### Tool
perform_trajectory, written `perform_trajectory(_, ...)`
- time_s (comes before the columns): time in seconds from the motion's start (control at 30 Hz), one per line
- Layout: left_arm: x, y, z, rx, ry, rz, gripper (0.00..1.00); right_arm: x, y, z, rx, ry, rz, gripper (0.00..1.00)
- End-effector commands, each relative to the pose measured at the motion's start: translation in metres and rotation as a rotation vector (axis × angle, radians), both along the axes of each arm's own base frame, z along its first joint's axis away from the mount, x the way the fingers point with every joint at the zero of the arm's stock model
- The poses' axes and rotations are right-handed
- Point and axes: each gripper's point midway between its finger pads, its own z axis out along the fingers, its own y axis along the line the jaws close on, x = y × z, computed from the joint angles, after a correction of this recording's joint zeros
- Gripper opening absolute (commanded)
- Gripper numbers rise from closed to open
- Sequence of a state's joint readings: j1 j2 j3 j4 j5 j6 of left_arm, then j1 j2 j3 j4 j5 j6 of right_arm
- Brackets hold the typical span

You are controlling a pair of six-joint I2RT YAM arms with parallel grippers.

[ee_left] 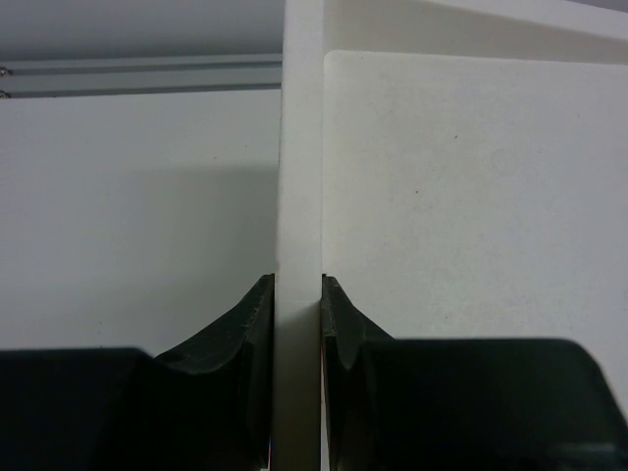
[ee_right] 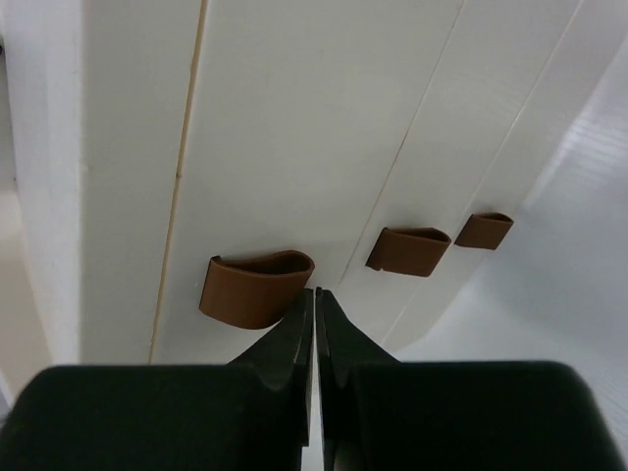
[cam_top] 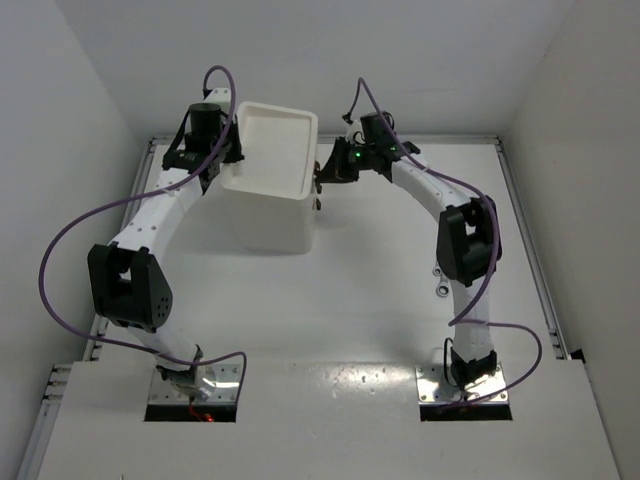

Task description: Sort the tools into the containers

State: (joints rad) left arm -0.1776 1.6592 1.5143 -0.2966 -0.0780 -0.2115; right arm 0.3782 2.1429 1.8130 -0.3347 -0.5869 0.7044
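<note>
The white container unit (cam_top: pixel 268 205) stands at the back middle of the table, its rimmed tray top (cam_top: pixel 250 135) showing nothing in it. My left gripper (cam_top: pixel 228 155) is shut on the tray's left rim wall (ee_left: pixel 298 177), one finger on each side. My right gripper (cam_top: pixel 322 180) is at the unit's right face, shut and empty. Its fingertips (ee_right: pixel 316 292) are just right of the nearest red-brown knob (ee_right: pixel 253 287). Two more knobs (ee_right: pixel 407 250) (ee_right: pixel 483 230) lie farther along, and the drawers look closed. The screwdrivers and pliers are out of view.
Small silver metal pieces (cam_top: pixel 439 281), perhaps wrench ends, peek out from behind my right arm's elbow (cam_top: pixel 468 243) on the table. White walls enclose the table at the back and on both sides. Purple cables loop off both arms.
</note>
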Motion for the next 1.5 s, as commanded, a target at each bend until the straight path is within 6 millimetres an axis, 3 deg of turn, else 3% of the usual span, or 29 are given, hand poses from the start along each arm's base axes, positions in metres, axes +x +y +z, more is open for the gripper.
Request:
perform_trajectory(0.0,-0.04,-0.032,-0.096,-0.059,0.313,-0.056,0.0,0.012,0.024,0.05,0.085,-0.174,0.045,0.04)
perform_trajectory(0.03,-0.04,-0.032,-0.096,-0.059,0.313,-0.056,0.0,0.014,0.021,0.051,0.064,-0.191,0.029,0.08)
perform_trajectory(0.07,-0.04,-0.03,-0.096,-0.053,0.312,-0.047,0.02,0.014,0.018,0.058,0.048,-0.22,0.028,0.22)
perform_trajectory(0.1,-0.039,-0.029,-0.096,-0.048,0.31,-0.04,0.13,0.017,0.013,0.059,0.023,-0.236,0.002,0.27)
perform_trajectory(0.2,-0.037,-0.028,-0.093,-0.052,0.301,-0.027,0.27,0.017,-0.003,0.061,-0.042,-0.267,-0.028,0.43)
perform_trajectory(0.33,-0.031,-0.029,-0.087,-0.057,0.281,-0.028,0.43,0.015,-0.028,0.049,-0.158,-0.317,-0.059,0.54)
perform_trajectory(0.37,-0.028,-0.028,-0.082,-0.054,0.268,-0.021,0.51,0.012,-0.035,0.059,-0.178,-0.356,-0.067,0.57)
perform_trajectory(0.4,-0.026,-0.027,-0.081,-0.051,0.257,-0.014,0.54,0.011,-0.046,0.048,-0.242,-0.375,-0.078,0.58)
perform_trajectory(0.43,-0.024,-0.028,-0.076,-0.054,0.245,-0.015,0.58,0.01,-0.051,0.062,-0.255,-0.424,-0.093,0.61)
perform_trajectory(0.47,-0.022,-0.028,-0.071,-0.049,0.234,-0.02,0.61,0.01,-0.061,0.054,-0.301,-0.438,-0.12,0.64)
perform_trajectory(0.57,-0.014,-0.026,-0.046,-0.047,0.16,-0.012,0.62,0.006,-0.085,0.066,-0.347,-0.525,-0.188,0.75)
perform_trajectory(0.6,-0.014,-0.024,-0.046,-0.042,0.159,-0.004,0.62,0.005,-0.091,0.067,-0.362,-0.539,-0.219,0.81)
perform_trajectory(0.63,-0.011,-0.025,-0.024,-0.056,0.099,-0.007,0.62,0.007,-0.107,0.061,-0.4,-0.544,-0.278,0.82)
perform_trajectory(0.7,-0.009,-0.023,-0.008,-0.028,0.052,0.002,0.63,0.002,-0.121,0.076,-0.408,-0.594,-0.319,0.8)
perform_trajectory(0.77,-0.006,-0.021,0.021,-0.032,-0.024,0.008,0.65,-0.002,-0.135,0.07,-0.437,-0.603,-0.355,0.69)
perform_trajectory(0.8,-0.008,-0.018,0.025,-0.02,-0.036,0.014,0.65,-0.003,-0.143,0.071,-0.465,-0.617,-0.345,0.65)
perform_trajectory(0.83,-0.005,-0.017,0.034,-0.021,-0.062,0.025,0.65,-0.005,-0.144,0.07,-0.482,-0.61,-0.332,0.68)
perform_trajectory(0.87,-0.005,-0.015,0.051,-0.028,-0.102,0.034,0.65,-0.013,-0.152,0.055,-0.525,-0.552,-0.308,0.75)
perform_trajectory(0.9,-0.008,-0.016,0.062,-0.019,-0.128,0.035,0.65,-0.013,-0.161,0.054,-0.541,-0.528,-0.317,0.86)
perform_trajectory(0.97,-0.011,-0.011,0.084,-0.008,-0.188,0.045,0.66,-0.024,-0.18,0.045,-0.567,-0.465,-0.321,0.9)
perform_trajectory(1.07,-0.014,0.001,0.111,-0.01,-0.264,0.102,0.66,-0.046,-0.201,0.028,-0.615,-0.381,-0.328,0.9)
perform_trajectory(1.23,-0.033,0.009,0.156,-0.036,-0.398,0.122,0.76,-0.08,-0.234,-0.002,-0.649,-0.208,-0.331,0.8)
perform_trajectory(1.37,-0.043,0.021,0.177,-0.025,-0.435,0.172,1.0,-0.115,-0.267,-0.019,-0.679,-0.024,-0.366,0.75)
perform_trajectory(1.47,-0.046,0.032,0.17,-0.001,-0.394,0.213,1.0,-0.134,-0.285,-0.031,-0.706,0.083,-0.392,0.74)
